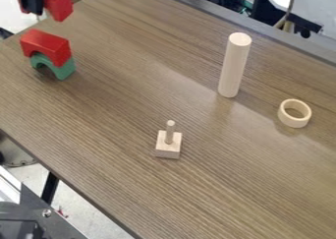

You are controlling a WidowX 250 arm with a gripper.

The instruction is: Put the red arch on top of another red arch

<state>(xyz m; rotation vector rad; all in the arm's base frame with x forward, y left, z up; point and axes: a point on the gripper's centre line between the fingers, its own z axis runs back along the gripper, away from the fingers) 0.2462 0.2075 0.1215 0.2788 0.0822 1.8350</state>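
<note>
- Red arch point(58, 6), up in the camera view's top left corner, and it's off the wood, pinched in the black gripper point(31, 9) with a dark finger across its near face!
- Right below it in the same view sits the target: the lower red arch point(51, 44), resting on the green arch point(64, 71), close to the left edge of the wooden tabletop point(125, 115).
- So it's carrying and lining up now, by my reckoning, with the placing ahead. The held piece looks set back towards the top edge, so the call is to bring it forward, high enough that its feet clear the lower one.
- Turn matters here! Match the long sides, keep the opening down, and get both feet over that flat red top before any drop in height.
- Then straight down, slow and level. A sideways brush could shove the pair, and the green arch underneath gives a curved, possibly wobbly footing.
- Touch, pause, part the fingers gently, and lift straight up; a twist on release may drag the top piece off.
- Wooden cylinder point(234, 68), wooden ring point(294, 113) and peg stand point(169, 147) are all well apart from the stack, no bother on this play.
</note>
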